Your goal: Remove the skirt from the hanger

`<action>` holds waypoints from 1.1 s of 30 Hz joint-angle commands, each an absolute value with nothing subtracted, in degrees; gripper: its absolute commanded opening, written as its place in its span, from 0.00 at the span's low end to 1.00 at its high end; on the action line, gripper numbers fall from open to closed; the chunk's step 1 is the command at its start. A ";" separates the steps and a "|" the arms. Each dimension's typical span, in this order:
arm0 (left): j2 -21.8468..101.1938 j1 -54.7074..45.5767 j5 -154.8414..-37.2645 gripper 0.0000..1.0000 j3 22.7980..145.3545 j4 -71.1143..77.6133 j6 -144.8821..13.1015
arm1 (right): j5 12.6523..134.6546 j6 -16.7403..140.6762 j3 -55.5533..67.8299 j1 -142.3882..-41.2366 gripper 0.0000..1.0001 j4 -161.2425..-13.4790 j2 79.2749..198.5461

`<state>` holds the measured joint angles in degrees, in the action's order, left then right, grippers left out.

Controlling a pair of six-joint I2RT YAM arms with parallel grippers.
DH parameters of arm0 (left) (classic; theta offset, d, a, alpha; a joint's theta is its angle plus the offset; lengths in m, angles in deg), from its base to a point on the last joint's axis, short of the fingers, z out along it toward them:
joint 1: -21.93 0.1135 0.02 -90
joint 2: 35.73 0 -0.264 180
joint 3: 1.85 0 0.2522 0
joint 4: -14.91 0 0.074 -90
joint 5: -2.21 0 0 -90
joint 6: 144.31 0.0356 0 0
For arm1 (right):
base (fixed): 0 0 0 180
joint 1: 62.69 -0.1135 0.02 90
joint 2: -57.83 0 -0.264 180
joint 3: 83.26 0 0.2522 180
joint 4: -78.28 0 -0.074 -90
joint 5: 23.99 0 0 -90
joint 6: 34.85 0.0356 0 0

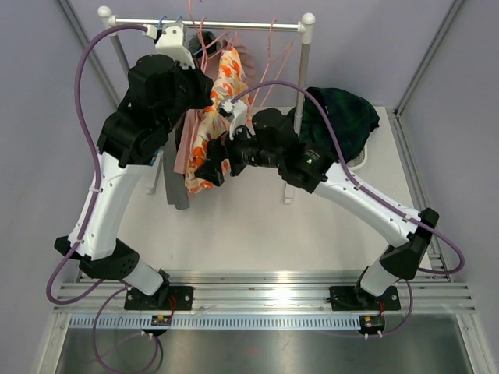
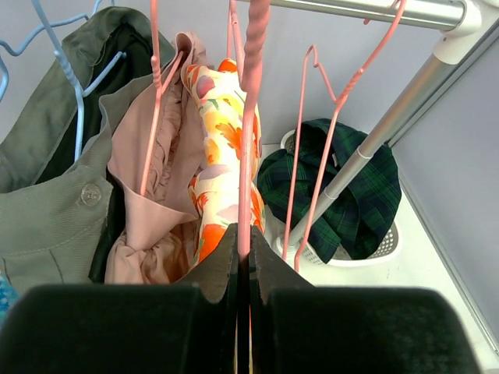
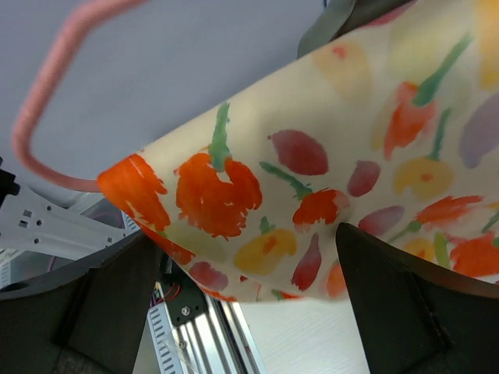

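- Left fingers (image 2: 222,269) are pressed together on the twisted wire of a pink hanger (image 2: 251,117), close under the rail (image 1: 210,23). The right fingers (image 3: 405,312) stand apart further below the rail's middle, with the skirt's hem hanging between them. I cannot tell whether either finger touches the cloth.
- The pale counter (image 1: 234,226) spreads out beneath the rail and carries the rack's posts and a basket.
- The rail itself is a silver bar with white caps at both ends, and it runs across the far side of the counter. A grey post (image 1: 300,109) drops from its right end.
- A grey-green jacket (image 2: 54,202) with one round button hangs toward the rail's left end, and a blue hanger (image 2: 70,78) shows against it.
- A dark green plaid garment (image 1: 339,117) is heaped in a white basket (image 2: 382,249) below the rail's right end, just beside the post.
- The skirt (image 1: 214,125) is cream with orange, yellow and red flowers. It hangs below the rail's middle, and the clamped hanger wire runs down in front of its fold. From these views I cannot tell whether that wire is the one carrying it.
- A ruffled pink garment (image 2: 156,179) hangs under the rail between the jacket and the skirt, touching the skirt.
- One more pink hanger hangs bare below the rail on the skirt's right, and it is hooked over the rail near its right end.
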<state>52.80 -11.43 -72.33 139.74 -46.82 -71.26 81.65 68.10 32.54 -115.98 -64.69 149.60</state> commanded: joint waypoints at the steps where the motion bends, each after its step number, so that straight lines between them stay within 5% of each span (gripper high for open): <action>1: 49.26 -11.64 -71.09 0.00 140.40 -42.62 -70.92 | 77.88 67.19 34.31 -118.23 0.99 -66.24 149.15; 3: 48.56 -11.64 -71.35 0.00 139.97 -42.62 -71.10 | 77.53 67.54 32.81 -118.58 0.99 -67.12 149.06; 5: 47.15 -11.64 -71.36 0.00 138.30 -42.10 -71.27 | 77.17 67.55 31.50 -119.11 0.86 -68.35 148.71; 6: 46.71 -11.64 -71.44 0.00 137.60 -41.49 -71.27 | 76.83 67.55 31.23 -119.20 0.73 -68.36 148.45; 7: 46.01 -11.64 -71.36 0.00 136.63 -41.31 -71.01 | 75.95 67.63 30.62 -119.37 0.36 -68.88 148.27; 9: 45.57 -11.64 -71.01 0.00 136.36 -41.57 -70.92 | 75.16 67.46 29.65 -119.64 0.06 -69.41 146.96; 10: 45.48 -11.64 -70.92 0.00 136.36 -41.66 -70.75 | 74.11 67.46 28.95 -119.81 0.00 -70.46 146.25; 22: 45.04 -10.07 -61.96 0.00 135.48 -42.62 -62.58 | 59.27 70.53 11.72 -121.57 0.00 -66.54 121.57; 33: 42.40 -8.56 -64.23 0.00 130.47 -41.48 -62.48 | 37.47 67.99 15.22 -121.57 0.00 -56.66 104.41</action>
